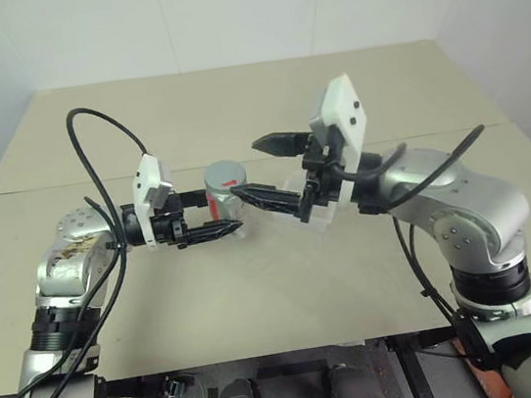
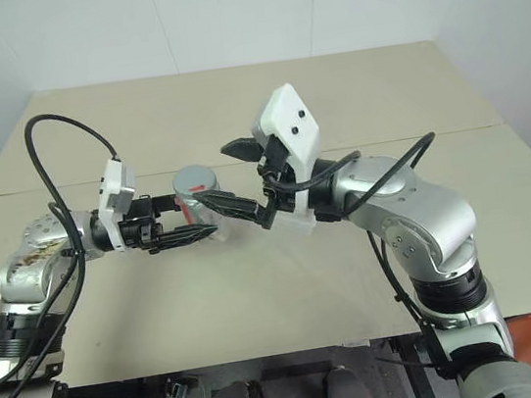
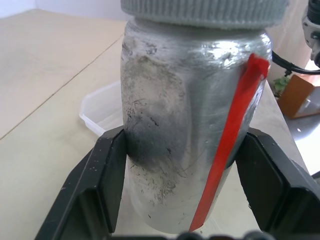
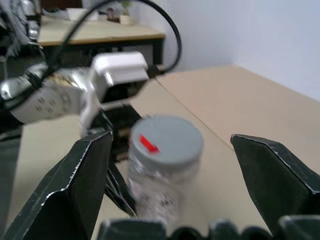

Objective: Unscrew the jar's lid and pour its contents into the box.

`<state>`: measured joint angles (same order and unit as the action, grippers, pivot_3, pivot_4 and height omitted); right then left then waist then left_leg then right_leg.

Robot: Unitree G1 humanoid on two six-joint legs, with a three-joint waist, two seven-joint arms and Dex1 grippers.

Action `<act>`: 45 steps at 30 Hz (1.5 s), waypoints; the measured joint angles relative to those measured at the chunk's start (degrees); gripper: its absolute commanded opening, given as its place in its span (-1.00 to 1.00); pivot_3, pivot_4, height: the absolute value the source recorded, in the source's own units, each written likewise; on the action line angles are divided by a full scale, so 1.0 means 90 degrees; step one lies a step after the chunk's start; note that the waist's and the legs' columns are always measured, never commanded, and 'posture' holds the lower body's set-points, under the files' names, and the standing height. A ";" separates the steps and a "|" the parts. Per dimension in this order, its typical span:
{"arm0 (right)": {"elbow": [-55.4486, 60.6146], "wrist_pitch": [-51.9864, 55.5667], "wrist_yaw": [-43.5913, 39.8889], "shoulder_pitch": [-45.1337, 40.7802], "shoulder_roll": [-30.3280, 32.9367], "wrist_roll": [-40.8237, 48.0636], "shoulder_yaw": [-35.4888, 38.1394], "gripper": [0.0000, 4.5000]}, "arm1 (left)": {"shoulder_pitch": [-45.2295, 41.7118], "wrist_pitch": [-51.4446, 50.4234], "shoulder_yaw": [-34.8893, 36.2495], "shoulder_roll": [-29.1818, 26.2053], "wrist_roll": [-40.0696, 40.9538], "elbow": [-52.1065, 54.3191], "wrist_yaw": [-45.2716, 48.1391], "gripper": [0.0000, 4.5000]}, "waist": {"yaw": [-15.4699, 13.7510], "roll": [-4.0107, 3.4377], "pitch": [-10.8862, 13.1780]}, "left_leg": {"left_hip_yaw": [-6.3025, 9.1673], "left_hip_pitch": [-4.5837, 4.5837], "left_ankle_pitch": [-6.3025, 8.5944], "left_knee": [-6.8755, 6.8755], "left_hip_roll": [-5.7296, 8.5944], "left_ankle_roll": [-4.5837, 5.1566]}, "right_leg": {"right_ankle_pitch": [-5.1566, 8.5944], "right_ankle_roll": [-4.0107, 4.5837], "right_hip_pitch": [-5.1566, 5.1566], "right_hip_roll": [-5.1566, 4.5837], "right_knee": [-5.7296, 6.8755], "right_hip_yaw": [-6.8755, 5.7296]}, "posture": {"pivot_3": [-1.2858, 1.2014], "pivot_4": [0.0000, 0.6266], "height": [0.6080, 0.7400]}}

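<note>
Jar (image 1: pixel 222 201) sits clamped between your left gripper (image 1: pixel 212 228)'s fingers, lid (image 4: pixel 165 140) on. Right gripper (image 1: pixel 264 171) is spread wide, empty, the lid just ahead between its fingertips. Box (image 3: pixel 102 107) lies to the right of the jar. Risk: an off-centre close tilts the jar.

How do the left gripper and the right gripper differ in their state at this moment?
The left gripper is shut on the jar, low on its body; the right gripper is open and holds nothing. The left gripper points toward the robot's right, the right gripper toward its left, near the lid. Both have two black fingers.
</note>
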<state>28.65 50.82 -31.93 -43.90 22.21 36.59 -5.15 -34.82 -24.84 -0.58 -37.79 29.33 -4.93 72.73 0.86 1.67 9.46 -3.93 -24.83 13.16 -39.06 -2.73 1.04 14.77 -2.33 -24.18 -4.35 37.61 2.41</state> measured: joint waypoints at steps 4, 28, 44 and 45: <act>-0.0099 -0.0001 0.0082 -0.0151 -0.0235 -0.0076 -0.0240 0.96 | 0.0007 0.0000 0.0006 0.0051 0.0003 0.0069 -0.0044 0.31 | -0.0003 0.0000 0.0000 | -0.0002 0.0000 0.0000 0.0000 0.0000 0.0000 | 0.0000 0.0000 0.0001 0.0000 0.0000 0.0000 | 0.03 -0.52 1.00; -0.0832 -0.0015 0.0294 -0.0341 -0.0522 -0.0958 -0.0718 0.96 | 0.0087 -0.0015 0.0061 0.0061 0.0023 0.0187 -0.0147 0.31 | -0.0006 0.0000 0.0000 | -0.0003 0.0000 0.0000 0.0000 0.0000 0.0000 | 0.0000 0.0000 0.0000 0.0000 0.0000 -0.0001 | 0.03 -0.52 1.00; -0.0289 -0.0012 0.0224 0.0041 -0.0092 -0.0550 -0.0281 0.96 | 0.0126 -0.0041 0.0185 0.0056 0.0031 0.0194 -0.0212 0.31 | -0.0006 0.0000 0.0000 | -0.0002 0.0000 0.0000 0.0000 0.0000 0.0000 | 0.0000 0.0000 0.0000 0.0000 -0.0001 -0.0001 | 0.03 -0.52 1.00; -0.0288 -0.0012 0.0226 0.0054 -0.0073 -0.0543 -0.0275 0.96 | 0.0125 -0.0041 0.0185 0.0056 0.0031 0.0194 -0.0211 0.31 | -0.0007 0.0000 0.0000 | -0.0002 0.0000 0.0000 0.0000 0.0000 0.0000 | 0.0000 0.0000 0.0001 0.0000 -0.0001 -0.0001 | 0.03 -0.52 1.00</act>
<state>26.06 50.72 -29.89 -43.42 21.55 31.70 -7.62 -33.69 -25.21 1.08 -37.29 29.61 -3.19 70.83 0.80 1.67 9.46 -3.95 -24.83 13.16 -39.06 -2.73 1.04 14.77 -2.33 -24.18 -4.36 37.60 2.41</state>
